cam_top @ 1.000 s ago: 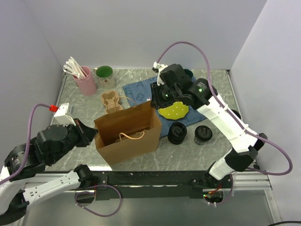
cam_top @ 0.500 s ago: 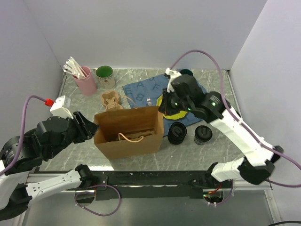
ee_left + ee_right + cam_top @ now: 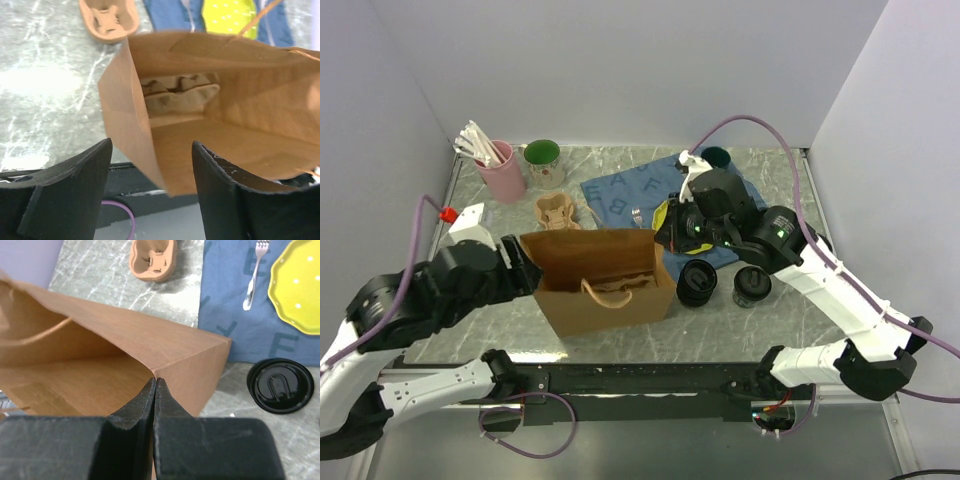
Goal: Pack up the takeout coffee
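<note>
- the left gripper (image 3: 151, 147) sits at the near left of the scene with its fingers wide apart. they straddle the left wall of the paper bag (image 3: 610, 305) without clamping it.
- the paper bag stands upright and open in the middle of the table. a tan cardboard piece (image 3: 180, 95) lies at its bottom, and no cup is inside.
- the takeout coffee is just right of the bag on the bare table: the left cup (image 3: 697, 282) beside the bag's right wall and the right cup (image 3: 752, 286) next to it. both are upright, lidded and ungripped.
- the right gripper (image 3: 155, 382) has its fingers pressed tight together on the far right corner of the bag's rim, pinching the paper.
- step in hand, as i judge it: opening and steadying the bag; packing itself is not yet begun.
- the next move likely calls for one arm to hold the mouth open while the other lets go, reaches for the left cup and lowers it in upright.
- farther back lie a cup carrier (image 3: 557, 212) and a blue mat (image 3: 620, 190) with a yellow plate (image 3: 295, 287) and a fork (image 3: 252, 275).
</note>
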Motion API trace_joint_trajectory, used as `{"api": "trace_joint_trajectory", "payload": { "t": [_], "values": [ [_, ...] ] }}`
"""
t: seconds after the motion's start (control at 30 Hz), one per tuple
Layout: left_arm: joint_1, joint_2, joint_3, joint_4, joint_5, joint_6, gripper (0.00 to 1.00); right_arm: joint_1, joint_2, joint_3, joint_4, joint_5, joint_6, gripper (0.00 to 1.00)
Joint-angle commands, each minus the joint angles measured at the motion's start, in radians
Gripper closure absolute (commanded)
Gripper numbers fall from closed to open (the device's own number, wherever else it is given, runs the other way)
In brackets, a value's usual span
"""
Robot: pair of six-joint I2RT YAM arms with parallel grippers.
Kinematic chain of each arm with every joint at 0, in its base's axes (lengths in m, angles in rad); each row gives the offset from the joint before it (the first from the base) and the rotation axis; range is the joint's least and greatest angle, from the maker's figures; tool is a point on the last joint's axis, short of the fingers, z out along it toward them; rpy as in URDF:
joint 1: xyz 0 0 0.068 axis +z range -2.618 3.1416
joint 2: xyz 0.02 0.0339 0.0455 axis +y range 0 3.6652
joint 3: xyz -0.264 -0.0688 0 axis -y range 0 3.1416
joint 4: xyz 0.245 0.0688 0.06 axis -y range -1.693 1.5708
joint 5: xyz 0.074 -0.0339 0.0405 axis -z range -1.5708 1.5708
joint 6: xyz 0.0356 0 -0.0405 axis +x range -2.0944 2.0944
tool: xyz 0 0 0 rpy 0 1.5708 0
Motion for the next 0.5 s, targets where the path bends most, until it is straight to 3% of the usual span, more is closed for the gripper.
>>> {"api": "trace_joint_trajectory", "payload": {
  "t": [0.0, 0.13, 0.47],
  "values": [
    [-0.001, 0.034, 0.025, -0.016, -0.102, -0.020, 0.34, 0.023, -0.051, -0.056, 0.068, 0.026, 0.023, 1.00],
    [0.001, 0.022, -0.001, -0.018, -0.100, -0.036, 0.39, 0.034, -0.066, -0.080, 0.074, 0.035, 0.032, 1.00],
    [0.001, 0.068, 0.014, -0.018, -0.117, -0.074, 0.33, 0.057, -0.091, -0.117, 0.088, 0.041, 0.034, 1.00]
  ]
}}
